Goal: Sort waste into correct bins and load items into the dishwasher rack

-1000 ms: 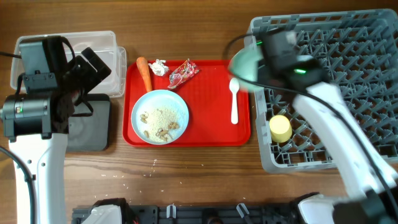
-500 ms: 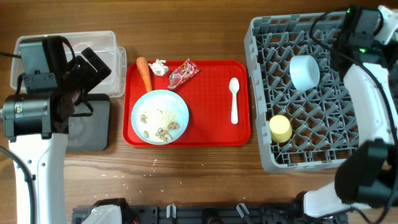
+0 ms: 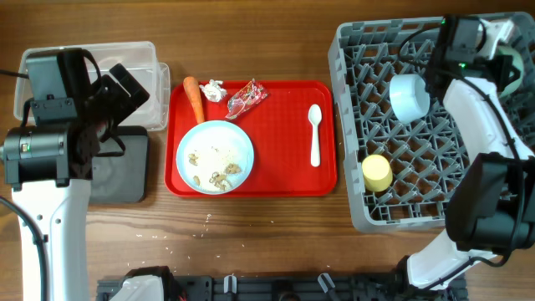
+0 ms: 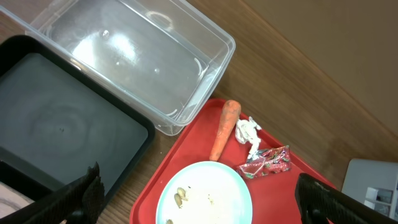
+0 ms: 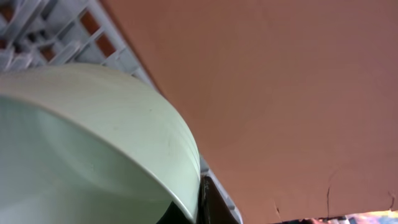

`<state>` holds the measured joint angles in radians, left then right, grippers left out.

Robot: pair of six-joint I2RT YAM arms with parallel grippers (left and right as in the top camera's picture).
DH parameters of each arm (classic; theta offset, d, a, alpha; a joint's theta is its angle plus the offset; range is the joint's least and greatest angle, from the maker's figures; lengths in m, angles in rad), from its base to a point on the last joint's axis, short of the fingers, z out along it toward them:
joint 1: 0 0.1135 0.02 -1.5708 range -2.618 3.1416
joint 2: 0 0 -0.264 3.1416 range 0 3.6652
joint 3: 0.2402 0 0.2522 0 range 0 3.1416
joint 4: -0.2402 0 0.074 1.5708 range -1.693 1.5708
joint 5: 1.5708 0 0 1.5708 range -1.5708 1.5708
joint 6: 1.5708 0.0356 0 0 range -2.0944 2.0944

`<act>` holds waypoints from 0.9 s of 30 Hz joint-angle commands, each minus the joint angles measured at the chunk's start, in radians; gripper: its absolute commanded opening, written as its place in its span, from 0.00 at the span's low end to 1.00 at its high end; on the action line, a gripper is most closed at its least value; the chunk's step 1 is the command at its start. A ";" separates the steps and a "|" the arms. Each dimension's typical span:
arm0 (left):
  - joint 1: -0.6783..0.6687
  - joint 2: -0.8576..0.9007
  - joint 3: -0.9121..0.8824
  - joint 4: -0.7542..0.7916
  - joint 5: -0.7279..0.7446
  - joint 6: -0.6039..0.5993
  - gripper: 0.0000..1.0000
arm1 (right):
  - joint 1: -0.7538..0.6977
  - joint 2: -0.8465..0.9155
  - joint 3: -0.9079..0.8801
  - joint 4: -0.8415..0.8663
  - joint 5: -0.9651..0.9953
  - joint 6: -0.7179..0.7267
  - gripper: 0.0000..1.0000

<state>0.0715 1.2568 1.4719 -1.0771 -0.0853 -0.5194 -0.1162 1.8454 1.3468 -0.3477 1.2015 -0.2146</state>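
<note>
Grips pale green bowl (image 5: pixel 93 137) by its thin rim in right hand (image 5: pixel 193 202), upper right; probably light, stiff, slippery.

A second ago the right arm (image 3: pixel 472 96) reached across the far-left part of the rack (image 3: pixel 368 50), carrying the green bowl (image 5: pixel 93 143) over the rack's left edge, just beside the red tray (image 3: pixel 284 167) and above the spoon (image 3: pixel 314 134). It has since swung to the rack's far right corner, and the green bowl now shows only as a pale sliver (image 3: pixel 508 60) at that edge. With the arm gone from there, the blue bowl (image 3: pixel 410 96) in the rack is uncovered. Over the last half second the wrist has shifted slightly left along the far edge.
</note>
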 commanded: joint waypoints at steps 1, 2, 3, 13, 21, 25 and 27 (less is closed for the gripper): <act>0.003 0.000 0.010 0.002 -0.014 -0.013 1.00 | 0.015 0.017 -0.075 0.033 0.019 0.005 0.04; 0.003 0.000 0.010 0.002 -0.014 -0.013 1.00 | 0.012 0.017 -0.095 0.047 0.037 0.004 0.04; 0.003 0.000 0.010 0.002 -0.014 -0.013 1.00 | 0.010 0.017 -0.103 0.047 0.036 0.005 0.04; 0.003 0.000 0.010 0.002 -0.014 -0.013 1.00 | -0.017 0.016 -0.104 0.139 0.089 -0.114 0.04; 0.003 0.000 0.010 0.002 -0.014 -0.013 1.00 | 0.032 0.017 -0.107 0.114 0.048 -0.116 0.06; 0.003 0.000 0.010 0.002 -0.014 -0.013 1.00 | 0.047 0.017 -0.150 0.100 0.047 -0.126 0.09; 0.003 0.000 0.010 0.002 -0.014 -0.013 1.00 | 0.048 0.017 -0.174 0.099 0.047 -0.126 0.13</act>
<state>0.0715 1.2568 1.4719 -1.0771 -0.0853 -0.5220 -0.0681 1.8469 1.2102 -0.2462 1.2541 -0.3313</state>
